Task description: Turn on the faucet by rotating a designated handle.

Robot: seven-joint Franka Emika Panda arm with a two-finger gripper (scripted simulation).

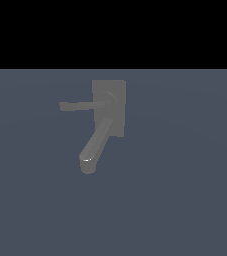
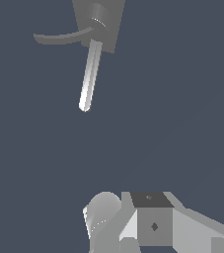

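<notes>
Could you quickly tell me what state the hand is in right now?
Hand: cannot be told whether open or closed; it holds nothing and is apart from the handle.

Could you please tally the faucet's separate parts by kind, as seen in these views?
Base block: 1
Spout: 1
Handle: 1
Round hub: 1
Total: 4, all grey.

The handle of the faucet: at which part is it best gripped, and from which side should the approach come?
Grip the handle near its blunt tip, far from the round hub, probably for the most leverage. The rod is thin and curved, pointing to the exterior view's left, apart from the spout. Come from that free end, closing across the rod.
</notes>
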